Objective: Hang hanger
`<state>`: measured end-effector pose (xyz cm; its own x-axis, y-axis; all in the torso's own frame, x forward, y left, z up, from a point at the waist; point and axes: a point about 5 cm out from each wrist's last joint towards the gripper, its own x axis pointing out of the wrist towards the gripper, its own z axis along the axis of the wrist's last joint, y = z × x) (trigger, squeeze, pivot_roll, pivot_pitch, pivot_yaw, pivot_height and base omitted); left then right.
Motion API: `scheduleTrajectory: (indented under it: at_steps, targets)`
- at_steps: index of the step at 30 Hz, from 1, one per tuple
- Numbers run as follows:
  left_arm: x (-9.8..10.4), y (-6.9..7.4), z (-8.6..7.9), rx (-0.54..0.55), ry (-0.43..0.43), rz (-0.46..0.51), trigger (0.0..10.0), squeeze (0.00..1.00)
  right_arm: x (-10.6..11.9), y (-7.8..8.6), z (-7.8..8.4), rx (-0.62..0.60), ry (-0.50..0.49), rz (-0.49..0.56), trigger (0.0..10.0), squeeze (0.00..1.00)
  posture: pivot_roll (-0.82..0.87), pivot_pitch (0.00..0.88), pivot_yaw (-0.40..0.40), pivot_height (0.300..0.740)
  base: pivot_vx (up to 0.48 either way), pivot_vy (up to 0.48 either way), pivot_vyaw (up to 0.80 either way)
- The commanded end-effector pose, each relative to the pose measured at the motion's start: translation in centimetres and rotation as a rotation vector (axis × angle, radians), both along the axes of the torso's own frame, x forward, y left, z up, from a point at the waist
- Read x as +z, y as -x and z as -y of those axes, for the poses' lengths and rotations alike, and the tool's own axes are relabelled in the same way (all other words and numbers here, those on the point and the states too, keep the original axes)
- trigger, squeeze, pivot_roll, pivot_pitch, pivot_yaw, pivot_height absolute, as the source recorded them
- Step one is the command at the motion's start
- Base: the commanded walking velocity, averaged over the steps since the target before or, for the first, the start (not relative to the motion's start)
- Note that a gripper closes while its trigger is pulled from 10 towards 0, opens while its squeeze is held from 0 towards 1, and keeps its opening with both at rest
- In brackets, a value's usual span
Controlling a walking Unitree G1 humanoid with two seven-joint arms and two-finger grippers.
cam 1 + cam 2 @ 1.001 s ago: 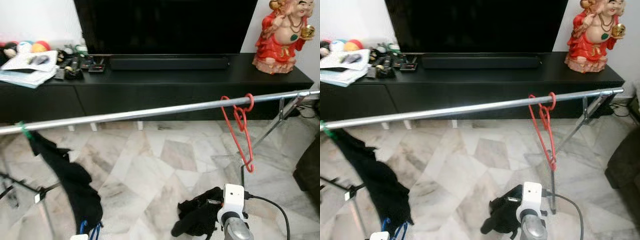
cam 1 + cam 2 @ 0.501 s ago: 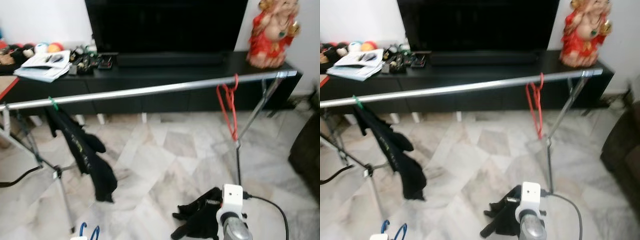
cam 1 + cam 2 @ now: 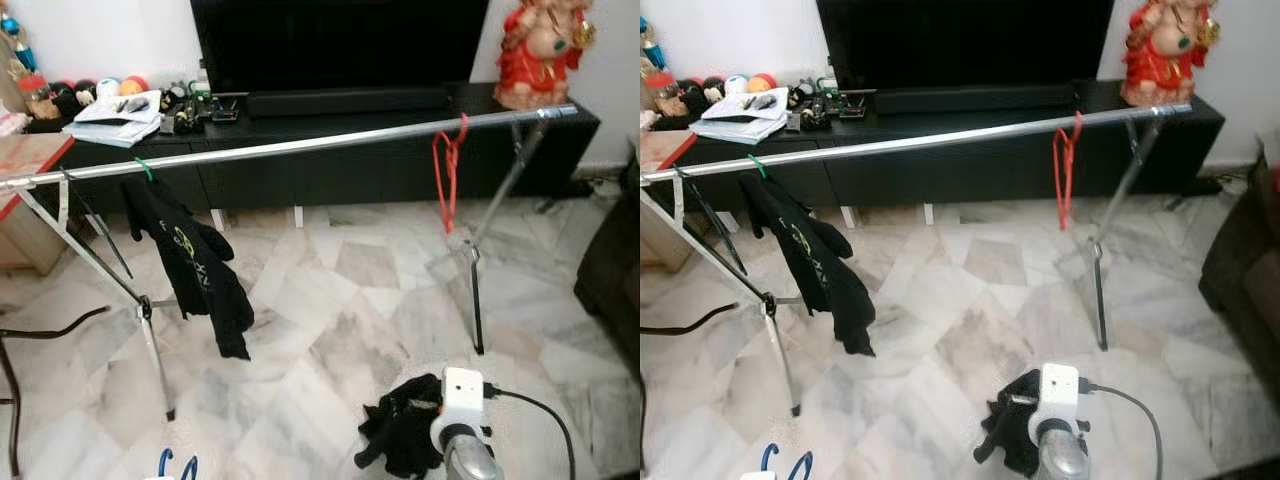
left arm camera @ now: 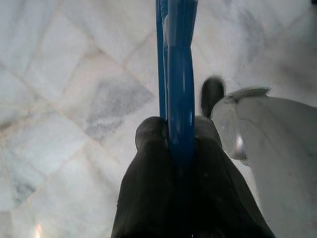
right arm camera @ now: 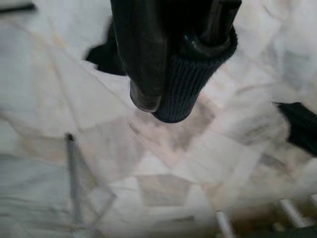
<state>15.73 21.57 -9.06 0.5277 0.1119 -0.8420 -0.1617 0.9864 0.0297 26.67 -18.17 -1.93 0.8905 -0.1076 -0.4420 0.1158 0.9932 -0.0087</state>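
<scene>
Your left gripper [image 4: 181, 144] pinches a blue plastic hanger [image 4: 177, 74] low over the marble floor [image 3: 330, 330]; your right gripper's [image 5: 163, 106] fingers hold a black garment. A red hanger [image 3: 447, 170] hangs on the long silver rail [image 3: 300, 146].

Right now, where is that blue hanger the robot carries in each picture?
Left eye view: blue hanger at the bottom edge, left of centre.
Right eye view: bottom edge, left.
Left wrist view: clamped between the left end effector fingers.
Shared landmark: marble floor.

home living room | TV [image 3: 340, 40] on black console [image 3: 400, 150] | marble floor [image 3: 330, 330]
</scene>
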Motion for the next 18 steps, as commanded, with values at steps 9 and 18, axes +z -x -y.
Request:
scheduleTrajectory:
  at_steps: [9, 18]
  targets:
    - [0.08, 0.16, -0.70, 0.011, -0.024, -0.003, 10.0, 0.00, 0.26, -0.31, -0.52, 0.018, -0.006, 0.016, 10.0, 0.00, -0.04, 0.079, 0.033, 0.740, -0.215, 0.000, 0.00]
    - [0.16, 0.07, -0.78, 0.012, -0.024, 0.013, 10.0, 0.00, 0.41, -0.49, -0.75, 0.024, -0.012, 0.023, 10.0, 0.00, -0.04, 0.080, 0.036, 0.740, 0.000, 0.000, 0.00]
